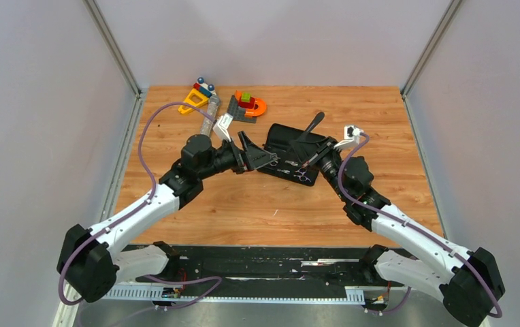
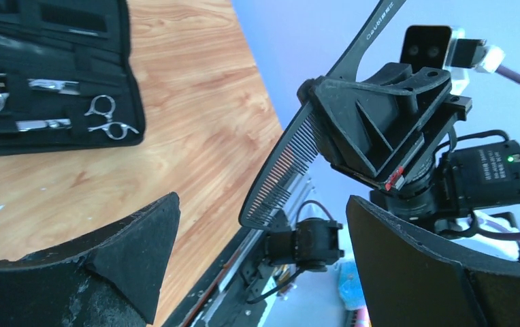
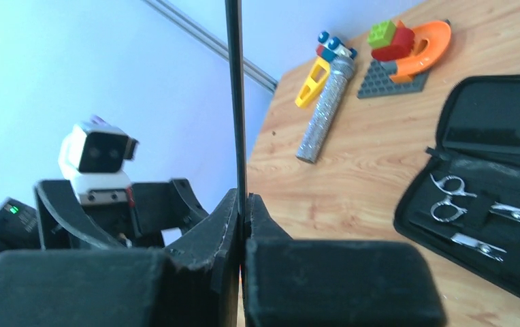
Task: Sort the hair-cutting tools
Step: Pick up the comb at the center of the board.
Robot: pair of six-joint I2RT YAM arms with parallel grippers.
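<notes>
My right gripper (image 3: pixel 244 204) is shut on a long thin black comb (image 3: pixel 235 102), which it holds on edge above the table. In the left wrist view the comb (image 2: pixel 291 163) slants down in front of my left gripper (image 2: pixel 263 204), which stands open with nothing between its fingers and touches nothing. From above, the left gripper (image 1: pixel 261 158) faces the right gripper (image 1: pixel 312 163) over an open black case (image 1: pixel 281 136). Silver scissors (image 2: pixel 107 119) with ringed handles lie strapped in the case (image 3: pixel 489 122); another pair (image 3: pixel 448 197) shows beside them.
A glittery grey cylinder (image 3: pixel 324 112) lies at the far left of the wooden table (image 1: pixel 393 136). Colourful toy blocks (image 3: pixel 403 48) on a grey plate and a yellow toy (image 1: pixel 194 99) sit beside it. Grey walls close in three sides.
</notes>
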